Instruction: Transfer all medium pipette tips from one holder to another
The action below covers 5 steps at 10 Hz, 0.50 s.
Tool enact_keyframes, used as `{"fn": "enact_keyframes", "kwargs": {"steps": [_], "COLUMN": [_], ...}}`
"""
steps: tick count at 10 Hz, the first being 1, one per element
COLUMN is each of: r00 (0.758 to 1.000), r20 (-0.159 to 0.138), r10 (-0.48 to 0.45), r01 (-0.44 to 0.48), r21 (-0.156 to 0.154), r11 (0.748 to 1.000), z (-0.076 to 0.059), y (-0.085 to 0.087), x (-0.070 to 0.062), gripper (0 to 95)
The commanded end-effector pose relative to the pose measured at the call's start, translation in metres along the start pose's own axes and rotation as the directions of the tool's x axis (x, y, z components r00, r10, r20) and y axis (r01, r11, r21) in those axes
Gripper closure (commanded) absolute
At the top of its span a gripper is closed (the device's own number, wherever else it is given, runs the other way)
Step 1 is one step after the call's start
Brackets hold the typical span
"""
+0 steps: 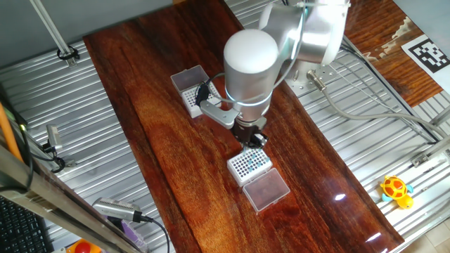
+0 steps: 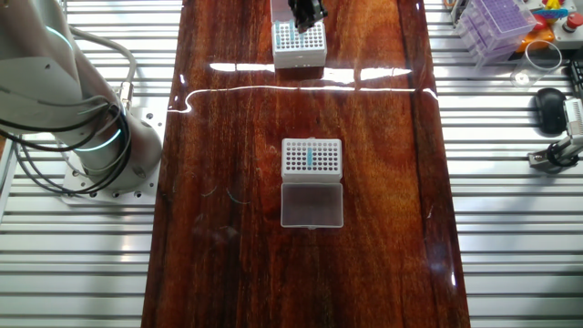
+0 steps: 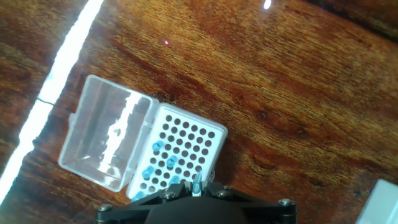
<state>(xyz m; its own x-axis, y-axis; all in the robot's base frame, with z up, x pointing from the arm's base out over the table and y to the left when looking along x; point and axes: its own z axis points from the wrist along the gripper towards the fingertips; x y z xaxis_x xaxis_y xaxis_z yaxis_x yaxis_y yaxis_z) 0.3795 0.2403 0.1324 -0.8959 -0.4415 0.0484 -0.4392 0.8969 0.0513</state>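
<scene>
Racks, two of them, set well apart on the wooden table [image 2: 228, 255], both with lid folded flat, probably so that the holes can be reached straight from above. Near the middle of the table in the other fixed view, one white rack [image 2: 311, 157] with a short teal column of medium pipette tips [image 2: 310, 159] in its grid. At the far end, the second rack [image 2: 299, 41] directly under the gripper [image 2: 305, 14]. In the hand view, several more teal tips [image 3: 155, 147] scattered over the left part of this second rack's grid, its clear lid [image 3: 106, 140] lying open beside it.

Arm reaching out over the table, wrist turned down, gripper pointing almost vertically at the rack's edge, just above the holes; likely so that a slim cone enters or leaves its hole without tilting.

Fingertips mostly hidden by the hand's own body. One small teal piece visible right at them in the hand view; cannot tell whether pinched there or only standing in the rack behind, nor how far apart the fingers are.
</scene>
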Motion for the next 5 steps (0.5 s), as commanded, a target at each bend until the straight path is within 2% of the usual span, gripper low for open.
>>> {"fn": "enact_keyframes", "kwargs": {"steps": [1,3,5], "r00": [1.000,0.999,0.999], "r20": [-0.009,-0.023,-0.024], "r10": [-0.008,-0.025,-0.036], "r01": [0.008,0.025,0.036], "r21": [-0.008,-0.011,-0.008], "r11": [1.000,1.000,0.999], "z": [-0.012,-0.030,-0.033], "y": [-0.004,-0.016,-0.018], "x": [0.003,0.009,0.011], "gripper": [95.0,95.0,95.0]}}
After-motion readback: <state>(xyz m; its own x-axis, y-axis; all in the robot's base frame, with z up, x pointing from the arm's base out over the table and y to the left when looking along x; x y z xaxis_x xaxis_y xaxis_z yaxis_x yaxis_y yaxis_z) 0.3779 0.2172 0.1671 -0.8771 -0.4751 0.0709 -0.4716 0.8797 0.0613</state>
